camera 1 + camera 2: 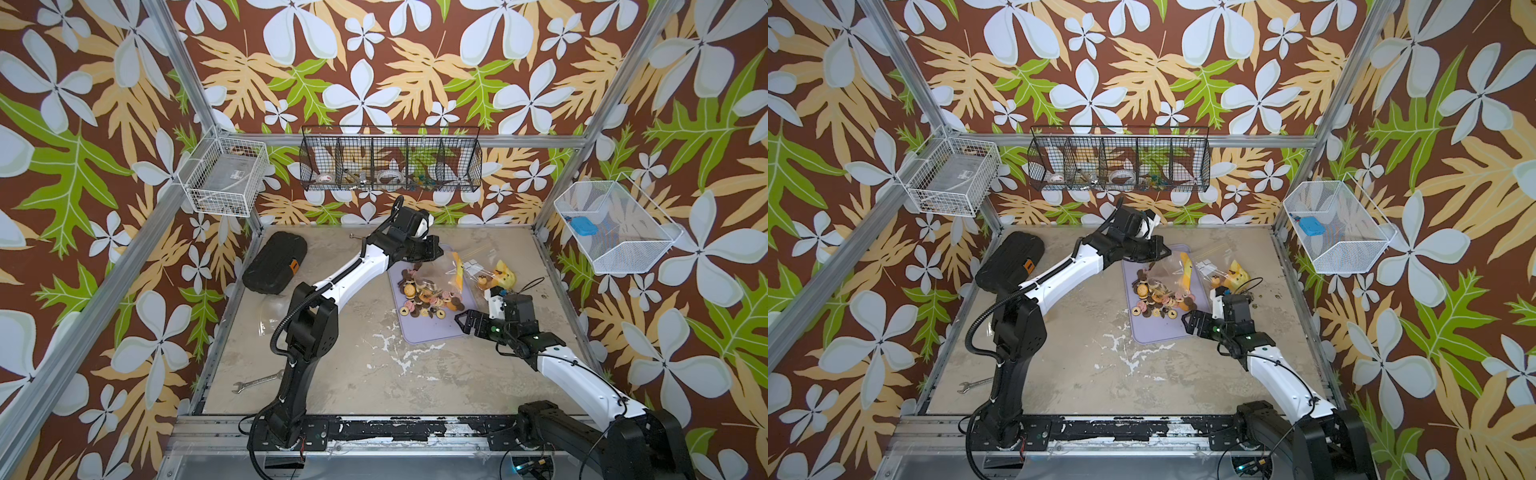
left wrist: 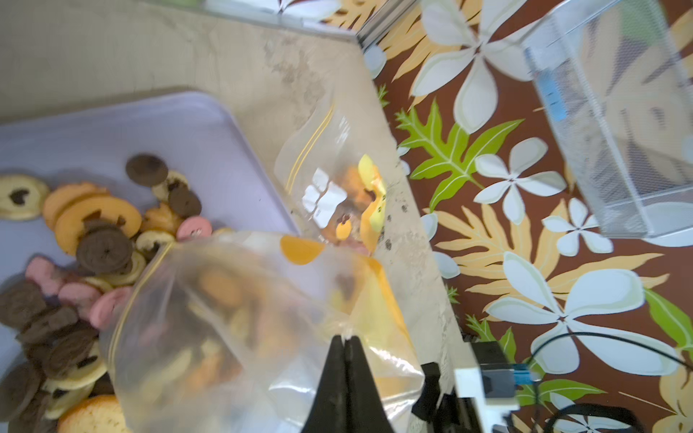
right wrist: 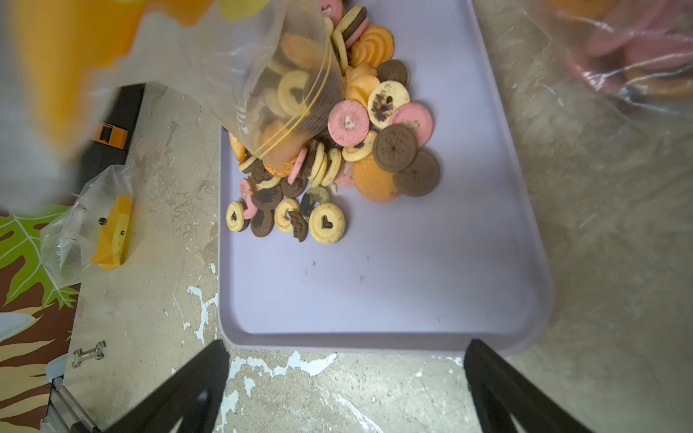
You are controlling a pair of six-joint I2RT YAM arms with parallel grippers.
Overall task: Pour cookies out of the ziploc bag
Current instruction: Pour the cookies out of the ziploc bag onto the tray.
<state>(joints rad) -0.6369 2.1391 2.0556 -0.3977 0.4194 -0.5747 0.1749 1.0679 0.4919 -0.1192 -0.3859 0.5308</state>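
The left gripper (image 2: 345,340) holds the ziploc bag (image 2: 232,318) tipped over the tray (image 3: 375,285), cookies (image 3: 378,127) heaped at its mouth.

Its jaws are pinched tight on a fold of plastic away from the bag's opening, so the yellow-striped mouth points down at the tray. Brown, pink, orange and pale yellow cookies lie piled across the tray's middle, touching the mouth; more sit inside the bag. The right gripper (image 3: 347,344) hangs over the table (image 3: 375,397) just beside the tray's near end, jaws spread wide, holding nothing. A second bag (image 3: 71,232) lies on the table beside the tray; it seems to hold something yellow-orange.
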